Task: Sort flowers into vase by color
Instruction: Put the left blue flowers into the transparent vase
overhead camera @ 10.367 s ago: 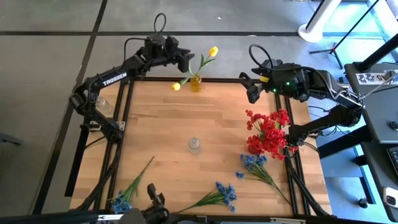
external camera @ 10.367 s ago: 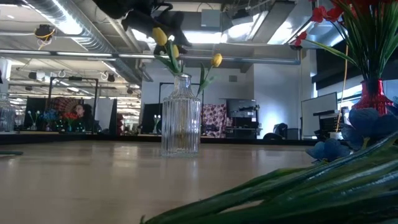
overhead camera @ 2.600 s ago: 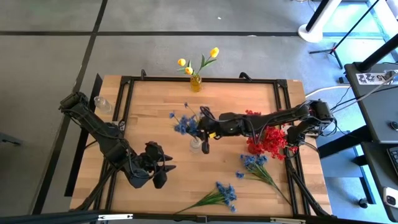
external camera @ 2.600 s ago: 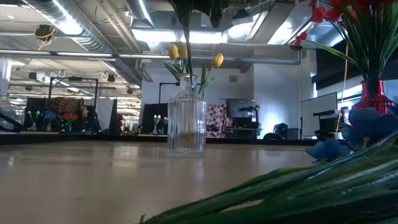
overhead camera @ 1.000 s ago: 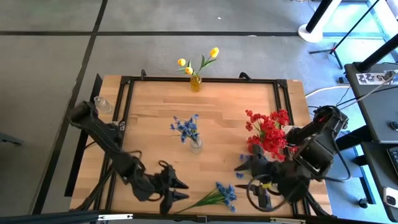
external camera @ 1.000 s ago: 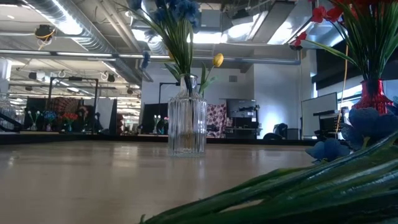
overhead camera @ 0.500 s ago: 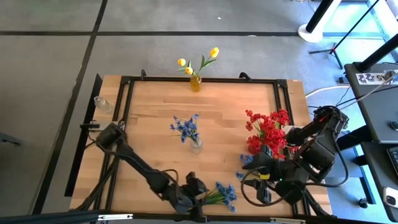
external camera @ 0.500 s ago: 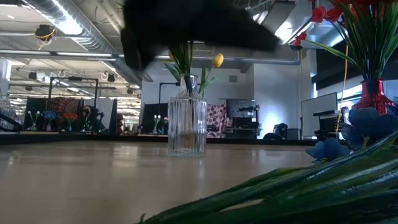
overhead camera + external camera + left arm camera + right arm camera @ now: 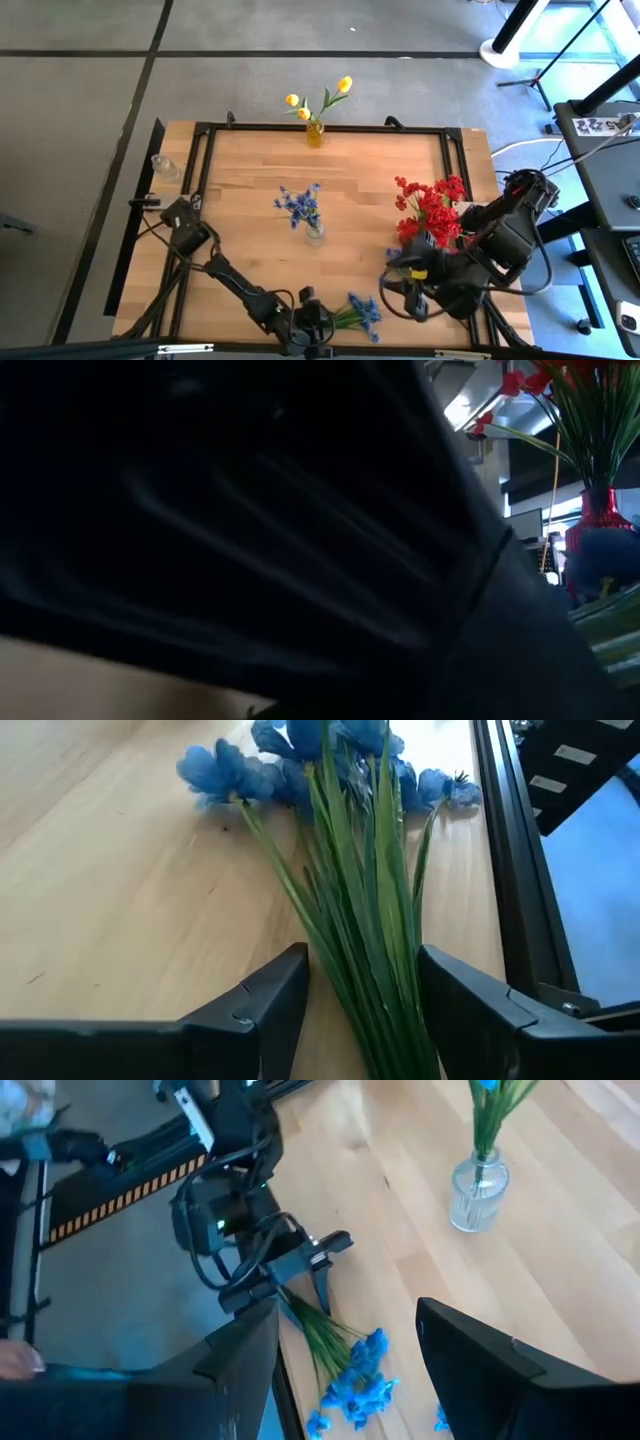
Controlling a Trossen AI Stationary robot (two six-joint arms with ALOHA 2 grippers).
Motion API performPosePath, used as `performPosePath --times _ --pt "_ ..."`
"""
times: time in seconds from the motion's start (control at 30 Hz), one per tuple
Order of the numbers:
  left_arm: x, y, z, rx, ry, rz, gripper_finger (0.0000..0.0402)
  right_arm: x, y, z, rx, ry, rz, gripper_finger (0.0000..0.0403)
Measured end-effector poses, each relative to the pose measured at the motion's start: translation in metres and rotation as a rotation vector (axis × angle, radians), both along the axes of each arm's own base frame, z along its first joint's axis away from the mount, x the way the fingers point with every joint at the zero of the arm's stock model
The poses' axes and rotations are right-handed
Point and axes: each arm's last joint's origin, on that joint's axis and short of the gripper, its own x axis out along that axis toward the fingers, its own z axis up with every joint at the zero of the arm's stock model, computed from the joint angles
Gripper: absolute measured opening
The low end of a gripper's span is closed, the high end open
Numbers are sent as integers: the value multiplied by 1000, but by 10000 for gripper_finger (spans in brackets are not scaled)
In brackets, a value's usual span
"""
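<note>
A loose blue sprig (image 9: 360, 312) lies flat by the table's near edge, stems pointing left. My left gripper (image 9: 325, 322) is low over its stem end and open. In the left wrist view the gripper (image 9: 362, 960) has one finger on each side of the green stems (image 9: 365, 990), and no touch shows. My right gripper (image 9: 392, 283) hangs open above the table's near right part. It partly covers a second blue sprig (image 9: 400, 258) lying there. A clear vase (image 9: 313, 228) at mid-table stands upright and holds blue flowers (image 9: 298, 205).
A small vase of yellow buds (image 9: 315, 130) stands at the far edge. A red vase of red flowers (image 9: 430, 215) is on the right, seen also as the red vase (image 9: 600, 520). A clear bottle (image 9: 165, 167) sits off the left frame. My left arm fills most of the low view.
My left gripper has moved from the table's far edge toward the near edge and come down to the stem end of the loose blue sprig, so that the arm now blocks the low view. The blue sprig has stayed where it was.
</note>
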Motion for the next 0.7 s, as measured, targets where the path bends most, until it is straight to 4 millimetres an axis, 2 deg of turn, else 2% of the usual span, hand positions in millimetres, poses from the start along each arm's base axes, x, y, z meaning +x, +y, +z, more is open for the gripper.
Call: performPosePath --times 0.17,0.37,0.47,0.53,0.63,0.7 --pt "1 7 -4 76 67 -39 145 4 -4 0 37 -4 -58 236" --pt "1 13 2 108 83 -27 26 13 -14 2 48 -37 -142 236" --pt "-4 19 18 231 74 -2 15 18 -16 4 75 -60 -156 236" --pt "-9 22 35 357 69 -10 16 20 -17 5 78 -77 -166 236" --pt "-15 35 81 484 6 89 12 21 -19 5 38 -100 -181 236" --pt "-20 51 101 503 -36 187 8 21 -20 6 17 -111 -186 236"
